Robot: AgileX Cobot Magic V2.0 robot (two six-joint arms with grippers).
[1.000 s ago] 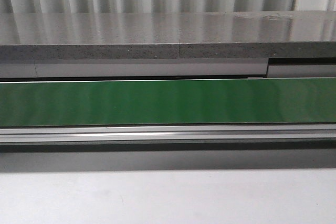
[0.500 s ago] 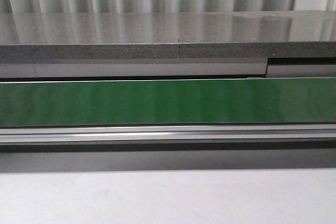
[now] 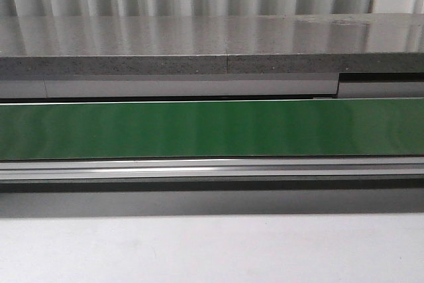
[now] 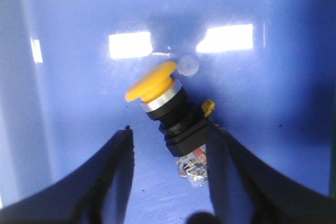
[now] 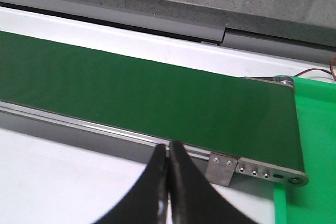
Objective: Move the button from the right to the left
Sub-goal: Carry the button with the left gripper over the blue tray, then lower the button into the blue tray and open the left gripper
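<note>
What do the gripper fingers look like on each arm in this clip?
Both are plain black. The left gripper has two broad, curved fingers tapering to points. The right gripper has slim, smooth blade-like fingers. No markings, cables or sleeves are visible.

Two bright rectangular glare patches are reflected on the glossy blue plastic floor [image 4: 63, 45] in the upper centre of the left wrist frame, which is soft in focus. The yellow-capped push-button switch [image 4: 170, 111] is rendered slightly blurred. Faint vertical banding is seen across the green conveyor belt [image 3: 212, 128], evenly lit.
</note>
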